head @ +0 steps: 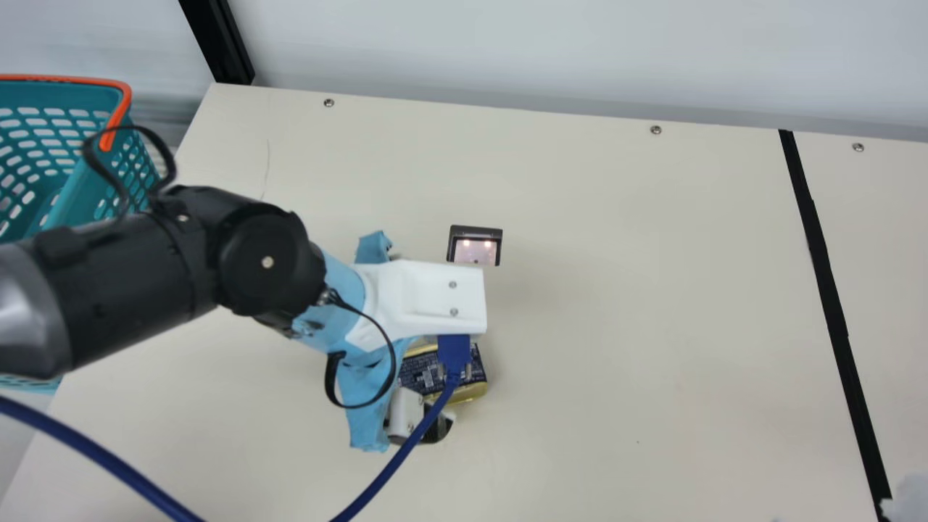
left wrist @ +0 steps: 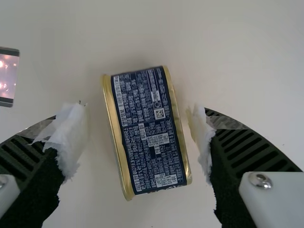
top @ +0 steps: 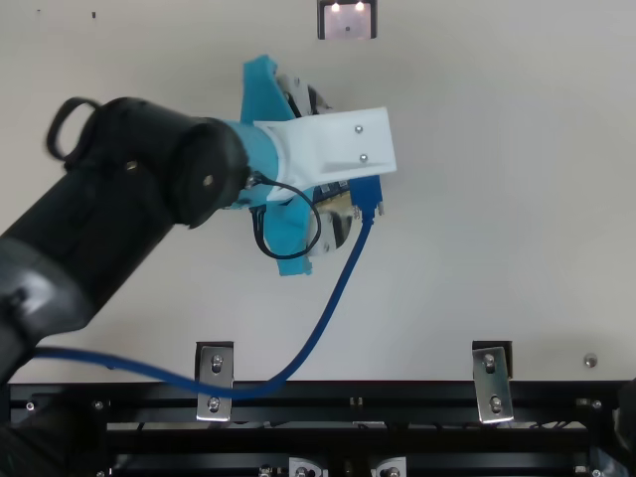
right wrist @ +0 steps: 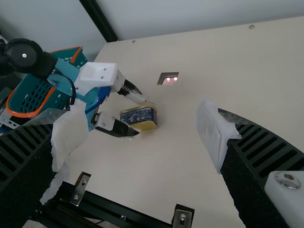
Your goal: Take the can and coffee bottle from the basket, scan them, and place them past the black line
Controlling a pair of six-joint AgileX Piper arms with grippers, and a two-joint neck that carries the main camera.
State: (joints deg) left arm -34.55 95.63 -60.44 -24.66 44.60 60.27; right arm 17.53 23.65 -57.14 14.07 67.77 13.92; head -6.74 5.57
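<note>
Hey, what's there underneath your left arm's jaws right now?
A can lies on the table between my left jaws, which stand open on either side of it. The patch of table beneath the can is covered, so I cannot see it.

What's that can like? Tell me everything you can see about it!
The can is short and boxy with rounded corners. It looks like metal, with gold rims at both ends and a dark blue label full of tiny white print. It lies on its side on the table, near the scanner. The left tool is open around it, with gaps on both sides, so only the table seems to touch it.
</note>
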